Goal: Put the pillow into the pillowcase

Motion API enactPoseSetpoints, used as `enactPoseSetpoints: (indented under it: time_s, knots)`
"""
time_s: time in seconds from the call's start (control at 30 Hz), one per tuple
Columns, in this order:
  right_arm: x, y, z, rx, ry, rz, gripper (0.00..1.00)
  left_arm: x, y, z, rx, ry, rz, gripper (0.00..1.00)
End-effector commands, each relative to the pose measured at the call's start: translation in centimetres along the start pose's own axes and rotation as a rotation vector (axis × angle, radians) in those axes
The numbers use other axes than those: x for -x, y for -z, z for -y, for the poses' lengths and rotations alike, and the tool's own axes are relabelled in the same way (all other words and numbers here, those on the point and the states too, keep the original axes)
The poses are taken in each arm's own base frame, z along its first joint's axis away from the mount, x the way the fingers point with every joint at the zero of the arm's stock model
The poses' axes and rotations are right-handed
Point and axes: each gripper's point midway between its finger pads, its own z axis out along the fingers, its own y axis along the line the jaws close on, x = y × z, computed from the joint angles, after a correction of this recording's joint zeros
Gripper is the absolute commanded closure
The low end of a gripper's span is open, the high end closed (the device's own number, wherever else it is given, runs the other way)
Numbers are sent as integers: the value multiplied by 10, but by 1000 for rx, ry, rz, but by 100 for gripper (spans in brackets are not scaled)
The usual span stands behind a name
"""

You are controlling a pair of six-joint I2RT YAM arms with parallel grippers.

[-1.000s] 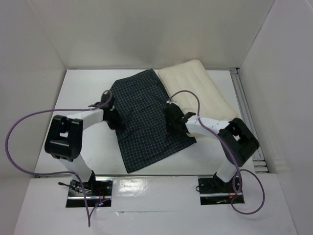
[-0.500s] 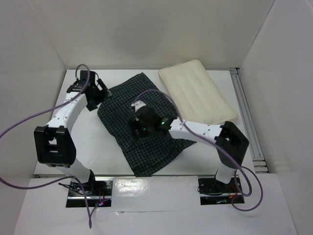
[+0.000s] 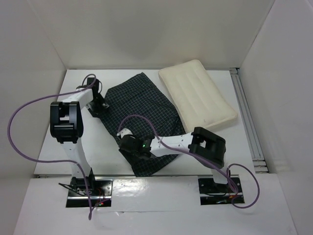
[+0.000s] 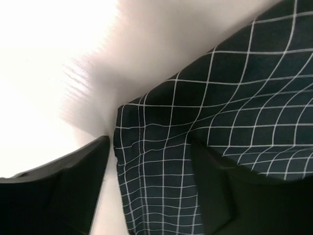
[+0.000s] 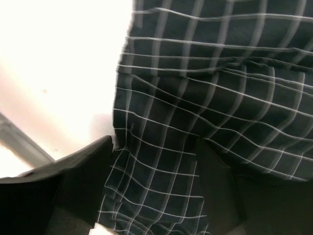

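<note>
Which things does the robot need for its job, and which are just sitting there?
For the job: pillow, pillowcase, left gripper, right gripper.
Just there: table, purple cables.

- one pillow (image 3: 198, 93), cream
- one pillowcase (image 3: 142, 105), dark with a white check
- two robot arms: left arm (image 3: 66, 122), right arm (image 3: 205, 145)
- two grippers: left gripper (image 3: 98, 101), right gripper (image 3: 128, 142)
- two purple cables: left cable (image 3: 9, 134), right cable (image 3: 138, 116)
- two metal base plates: left plate (image 3: 100, 188), right plate (image 3: 210, 188)
- one white table (image 3: 63, 161)
</note>
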Motion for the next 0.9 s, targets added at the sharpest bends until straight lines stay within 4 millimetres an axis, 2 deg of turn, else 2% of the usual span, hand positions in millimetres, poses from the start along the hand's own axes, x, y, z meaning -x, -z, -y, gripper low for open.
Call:
enactPoseSetpoints:
  time_s: [0.0,0.03,0.07,0.1,0.13,0.2,0.23,0.3,0.33,0.37,0.4,0.43,0.47,0.5,0.53,0.6,0.67,0.7,0.73,0.77,0.8,0.87]
  knots:
    - [-13,3,20,-111,-21,-9,35,-8,-17,10,-25,-12,-51,35]
    - [-16,2,26,-139,-17,-8,46,-7,-17,13,-35,-12,-54,52]
    - [-16,6,29,-149,-16,-7,59,-4,-15,15,-38,-12,-51,83]
    - [-18,7,33,-169,-11,-13,88,3,-12,22,-57,-20,-46,99]
    - [-14,6,41,-196,-20,-3,99,7,-8,24,-62,-19,-39,100]
    - [-9,10,57,-222,-8,-3,100,19,3,25,-86,-9,-37,100]
    - [1,12,68,-267,4,24,100,35,17,35,-116,-5,5,100]
    - [31,22,102,-350,23,64,100,60,45,36,-150,3,54,100]
    - [47,30,114,-373,17,89,100,85,71,50,-196,7,122,100]
    - [83,45,139,-418,-29,153,100,98,84,52,-217,5,147,100]
    - [95,54,153,-450,-27,162,100,113,109,52,-243,18,196,100]
    - [114,68,161,-455,-49,207,100,119,126,53,-253,7,216,100]
    - [134,80,166,-436,-68,255,100,139,154,56,-289,21,283,100]
    - [150,99,173,-421,-87,314,100,148,169,54,-311,32,314,100]
    - [164,106,169,-393,-75,374,100,150,192,53,-335,33,353,100]
    - [165,113,157,-314,-42,409,100,149,200,35,-324,58,365,100]
    - [160,109,139,-266,7,412,100,144,202,15,-276,92,382,100]
    - [148,99,127,-227,29,384,100,127,195,0,-245,111,352,100]
    - [134,89,108,-191,67,352,100,125,191,-11,-235,128,357,100]
    - [127,84,95,-159,87,350,100,115,185,-21,-215,126,336,100]
    - [101,67,81,-104,120,290,100,92,173,-38,-176,134,295,100]
    - [77,55,52,-41,140,252,100,71,164,-63,-97,158,283,98]
